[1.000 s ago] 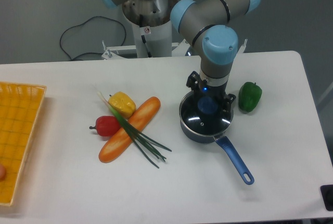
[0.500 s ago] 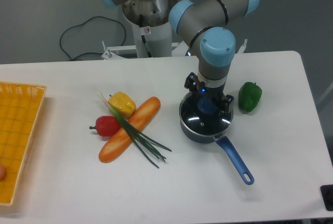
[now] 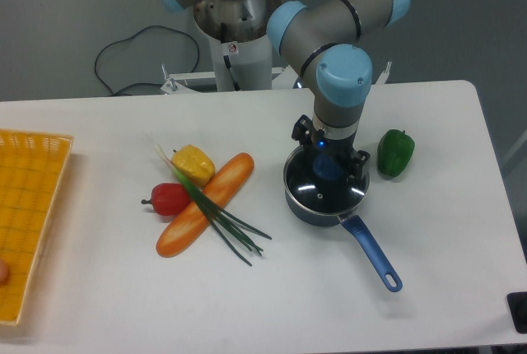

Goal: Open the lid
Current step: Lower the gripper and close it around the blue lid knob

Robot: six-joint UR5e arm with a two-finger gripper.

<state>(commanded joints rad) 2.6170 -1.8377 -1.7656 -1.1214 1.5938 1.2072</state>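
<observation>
Item 1: the lid (image 3: 323,190), clear glass with a metal rim and a blue knob (image 3: 328,166), sits closed on the dark blue saucepan (image 3: 306,208). The pan stands right of the surface's centre, nearer the far edge than the near one, with its blue handle (image 3: 372,253) pointing toward the near right corner.

Item 2: the tool (image 3: 328,161) is directly over the lid, down at the knob, with a dark finger on either side of it. The fingers are not clenched on the knob but merely flank it. A small blue light shows on the wrist just above.

Item 3: a green pepper (image 3: 395,152) lies just beside the pan, toward the right edge, apart from it.

Item 4: left of the pan, near the surface's centre, a baguette (image 3: 206,203) lies diagonally with green onions (image 3: 218,216) crossing over it. A yellow pepper (image 3: 193,161) sits at its far side and a red pepper (image 3: 170,198) at its left side.

Item 5: a yellow basket (image 3: 33,197) occupies the left edge.

Item 6: a small sticker is on the arm's base column (image 3: 233,48); its writing is too small to read.
</observation>
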